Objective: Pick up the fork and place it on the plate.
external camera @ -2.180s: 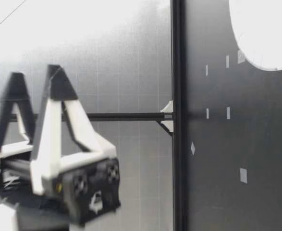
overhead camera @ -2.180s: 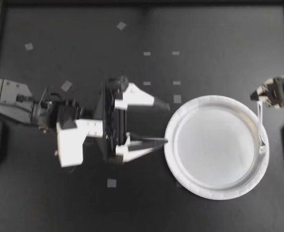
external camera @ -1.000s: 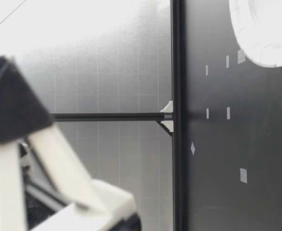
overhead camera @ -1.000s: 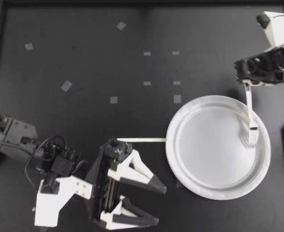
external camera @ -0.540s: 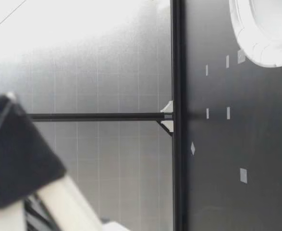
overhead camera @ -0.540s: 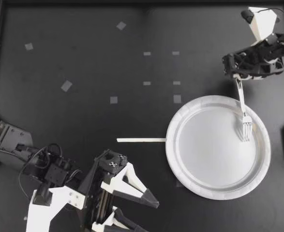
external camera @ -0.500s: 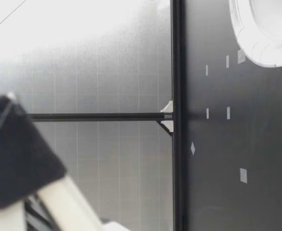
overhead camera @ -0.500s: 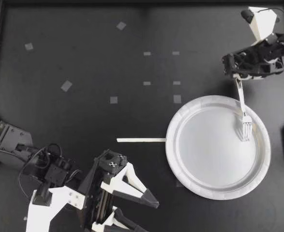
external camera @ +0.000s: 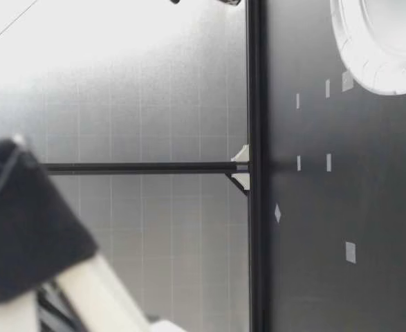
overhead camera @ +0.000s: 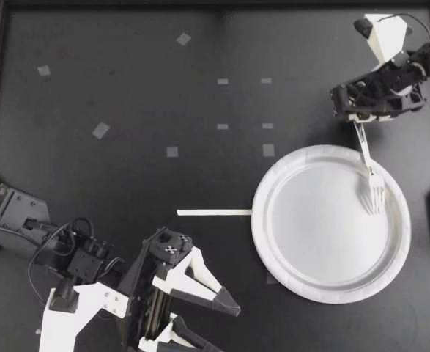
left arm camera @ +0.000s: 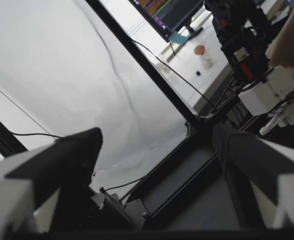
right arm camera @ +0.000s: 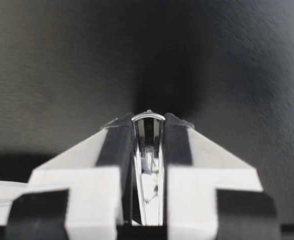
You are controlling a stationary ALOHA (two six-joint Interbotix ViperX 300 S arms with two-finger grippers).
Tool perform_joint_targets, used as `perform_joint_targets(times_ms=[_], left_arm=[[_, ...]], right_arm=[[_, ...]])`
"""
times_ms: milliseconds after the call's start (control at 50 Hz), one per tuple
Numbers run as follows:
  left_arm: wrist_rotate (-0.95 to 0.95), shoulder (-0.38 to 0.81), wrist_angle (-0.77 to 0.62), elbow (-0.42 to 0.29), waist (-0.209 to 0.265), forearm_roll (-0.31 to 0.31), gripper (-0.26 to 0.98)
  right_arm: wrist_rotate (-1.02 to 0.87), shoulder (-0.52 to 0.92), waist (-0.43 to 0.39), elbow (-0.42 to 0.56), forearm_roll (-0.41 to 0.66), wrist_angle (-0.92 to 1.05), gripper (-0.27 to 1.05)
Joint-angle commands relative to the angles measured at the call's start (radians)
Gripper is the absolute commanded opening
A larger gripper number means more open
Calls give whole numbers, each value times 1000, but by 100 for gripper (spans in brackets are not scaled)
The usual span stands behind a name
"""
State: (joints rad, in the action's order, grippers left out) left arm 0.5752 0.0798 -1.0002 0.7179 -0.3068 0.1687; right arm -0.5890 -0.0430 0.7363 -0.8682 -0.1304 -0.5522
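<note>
Jaws of my right gripper (overhead camera: 356, 122) pinch the fork (overhead camera: 368, 167) by its handle, tines over the white plate (overhead camera: 272, 246); my left gripper (overhead camera: 215, 328) is spread, well apart.

The bench (overhead camera: 127, 220) is matt black, dotted with small pale grey tape squares (overhead camera: 100, 130). The plate (overhead camera: 324, 293) is plain white; the fork (overhead camera: 373, 192) is shiny silver. A thin strip (overhead camera: 213, 213) is white. The left gripper (overhead camera: 215, 330) and the right gripper (overhead camera: 357, 121) are black and white. The backdrop (external camera: 154, 104) is pale grey with a faint grid.
</note>
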Motion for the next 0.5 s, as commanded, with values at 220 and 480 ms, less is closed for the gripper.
perform_joint_targets(times_ms=[220, 480], left_arm=[[3, -28, -11, -14, -3, 0, 85], [3, -26, -8, -15, -3, 0, 85]], right_arm=[[0, -23, 6, 20, -5, -9, 68], [3, -97, -9, 38, -15, -11, 66]])
